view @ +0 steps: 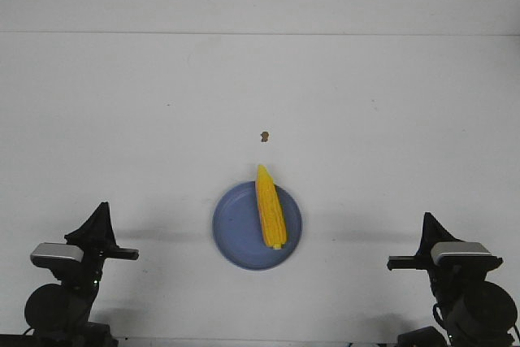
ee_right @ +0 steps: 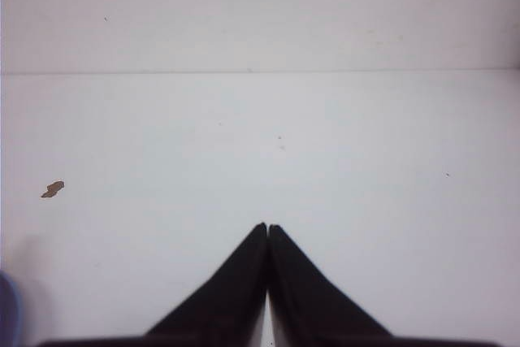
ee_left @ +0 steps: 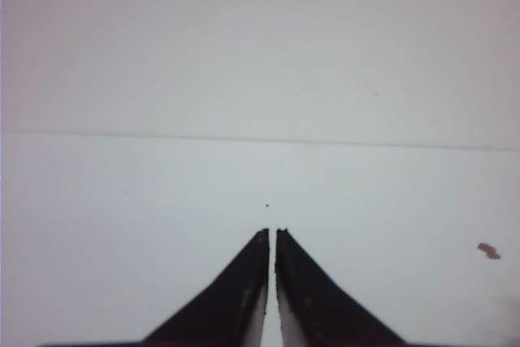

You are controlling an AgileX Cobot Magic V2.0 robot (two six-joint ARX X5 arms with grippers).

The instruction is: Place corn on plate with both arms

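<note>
Bright yellow tapered corn cob (view: 269,208) lies on round periwinkle-blue plate (view: 236,229), right of centre, tip at 12 o'clock poking just over rim. Left black claw (view: 101,210) at plate's 9, right black claw (view: 427,221) at 3; both clenched w/ nothing held, well apart from plate. Small brown speck (view: 264,136) on white tabletop (view: 122,119) at plate's 12.

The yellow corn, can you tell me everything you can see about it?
The bright yellow corn cob is long and tapered, with rows of small kernels. It lies flat on the round periwinkle-blue plate, on its right half. The pointed tip sticks out past the plate's far rim and the blunt end points toward the robot. Only the plate touches it. Both black grippers sit far off at the table's near corners. It shows only in the front view.
</note>
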